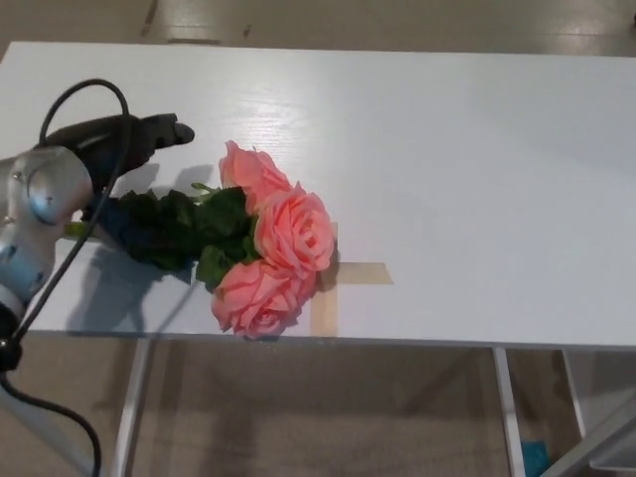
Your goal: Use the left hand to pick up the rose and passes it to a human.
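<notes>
On the white table (447, 149), a bunch of three pink roses (273, 243) lies near the front edge, blooms pointing right over a tape cross (343, 283), green leaves and stems running left. The left hand (119, 139) sits at the stem end, but whether its fingers clasp the stems cannot be told.
</notes>
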`<state>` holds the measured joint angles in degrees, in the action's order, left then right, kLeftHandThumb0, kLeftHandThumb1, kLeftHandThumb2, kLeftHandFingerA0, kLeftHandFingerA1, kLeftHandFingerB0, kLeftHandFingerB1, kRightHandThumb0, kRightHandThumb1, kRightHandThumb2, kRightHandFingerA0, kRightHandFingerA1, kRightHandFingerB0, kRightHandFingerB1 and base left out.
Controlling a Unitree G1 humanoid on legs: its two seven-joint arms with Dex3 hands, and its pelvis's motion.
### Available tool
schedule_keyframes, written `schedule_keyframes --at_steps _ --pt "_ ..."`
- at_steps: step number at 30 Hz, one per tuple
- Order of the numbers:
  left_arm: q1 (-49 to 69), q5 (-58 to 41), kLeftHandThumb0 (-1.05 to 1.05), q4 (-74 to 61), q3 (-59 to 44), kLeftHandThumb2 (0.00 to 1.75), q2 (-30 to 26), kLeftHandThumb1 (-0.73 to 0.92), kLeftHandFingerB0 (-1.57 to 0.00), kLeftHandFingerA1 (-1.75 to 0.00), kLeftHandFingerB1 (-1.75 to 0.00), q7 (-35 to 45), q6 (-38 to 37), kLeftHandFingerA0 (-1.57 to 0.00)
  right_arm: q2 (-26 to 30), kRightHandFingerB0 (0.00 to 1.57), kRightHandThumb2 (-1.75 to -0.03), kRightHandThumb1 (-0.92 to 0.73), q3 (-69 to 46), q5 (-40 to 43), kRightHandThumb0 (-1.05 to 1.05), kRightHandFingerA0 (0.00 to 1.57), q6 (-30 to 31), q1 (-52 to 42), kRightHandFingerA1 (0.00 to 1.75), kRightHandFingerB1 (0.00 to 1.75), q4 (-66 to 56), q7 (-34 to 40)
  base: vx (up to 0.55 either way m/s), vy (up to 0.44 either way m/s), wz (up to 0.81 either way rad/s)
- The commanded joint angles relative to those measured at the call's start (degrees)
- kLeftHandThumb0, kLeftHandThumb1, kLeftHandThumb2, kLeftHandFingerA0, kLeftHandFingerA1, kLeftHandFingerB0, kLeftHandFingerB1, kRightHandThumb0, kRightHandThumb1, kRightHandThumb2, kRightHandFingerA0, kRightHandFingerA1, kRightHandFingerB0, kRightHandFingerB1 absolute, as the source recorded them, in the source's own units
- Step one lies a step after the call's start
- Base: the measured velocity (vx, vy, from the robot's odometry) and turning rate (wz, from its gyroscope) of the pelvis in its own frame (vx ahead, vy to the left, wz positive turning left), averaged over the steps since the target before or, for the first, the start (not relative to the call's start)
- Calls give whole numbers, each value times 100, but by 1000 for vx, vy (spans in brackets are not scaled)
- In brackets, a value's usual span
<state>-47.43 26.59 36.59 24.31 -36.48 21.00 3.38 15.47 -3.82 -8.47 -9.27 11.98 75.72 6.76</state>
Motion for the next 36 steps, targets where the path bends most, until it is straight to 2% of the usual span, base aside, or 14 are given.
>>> schedule_keyframes --at_steps 1,6,7,15,16,18,19,22,23,24,26,29,30,36 --pt "-117 270 -60 298 19 79 223 36 -3 -19 -27 -139 65 -3 45 23 -94 -61 -7 -2 -55 54 61 23 71 46 14 40 0 0 0" --pt "-168 391 -60 426 51 79 452 38 -5 -19 -27 -185 103 -5 32 21 -95 -60 -7 2 -52 54 88 59 71 47 17 42 0 0 0" --pt "-159 446 -60 431 91 79 514 38 -5 -19 -26 -210 109 -5 34 30 -63 -76 -16 12 -49 56 81 63 66 31 15 38 0 0 0" --pt "284 609 -68 716 309 67 893 38 -8 -33 -28 -631 -63 -8 -29 29 -62 -76 -86 86 -49 55 71 18 64 31 11 -11 0 0 0" --pt "285 637 -33 821 337 81 944 18 0 -47 -49 -704 -109 0 -32 29 -62 -76 -98 93 -49 55 65 23 64 31 7 -12 0 0 0" --pt "269 666 -32 1031 366 83 1034 21 0 -46 -48 -818 -176 0 -35 29 -62 -76 -115 94 -49 55 53 26 64 31 -2 -13 0 0 0" --pt "261 678 -60 1183 386 71 1096 41 -6 -40 -31 -921 -236 -20 -36 29 -62 -76 -119 92 -49 55 42 28 64 31 -10 -8 0 0 0" --pt "224 689 -60 1290 384 71 1119 41 -6 -40 -31 -971 -299 -20 -38 29 -62 -76 -128 84 -49 55 43 28 64 31 -11 -9 0 0 0" --pt "277 596 -30 1433 300 60 1225 67 -23 -91 -29 -1181 -402 -71 -39 29 -62 -76 -171 123 -49 54 62 85 61 31 -6 -35 0 0 0" --pt "273 588 -26 1499 276 63 1258 72 -31 -120 -32 -1243 -435 -68 -37 30 -62 -75 -181 121 -49 54 67 97 61 31 -4 -41 0 0 0" --pt "282 596 -21 1579 237 64 1307 75 -41 -139 -34 -1338 -458 -68 -33 30 -62 -75 -192 119 -49 54 75 110 61 31 0 -53 0 0 0" --pt "267 631 -21 1670 201 64 1339 75 -41 -139 -34 -1397 -514 -68 -34 30 -62 -75 -202 114 -49 54 76 113 61 31 1 -58 0 0 0" --pt "271 838 -19 1712 352 63 1378 77 -55 -61 -43 -1475 -312 -97 -27 30 -63 -75 -202 113 -51 55 63 112 62 30 2 -97 0 0 0" --pt "196 974 -22 1867 511 63 1389 77 -45 -60 -39 -1576 -230 -83 -27 35 -63 -76 -262 167 -51 62 16 106 64 32 1 -185 0 0 0"
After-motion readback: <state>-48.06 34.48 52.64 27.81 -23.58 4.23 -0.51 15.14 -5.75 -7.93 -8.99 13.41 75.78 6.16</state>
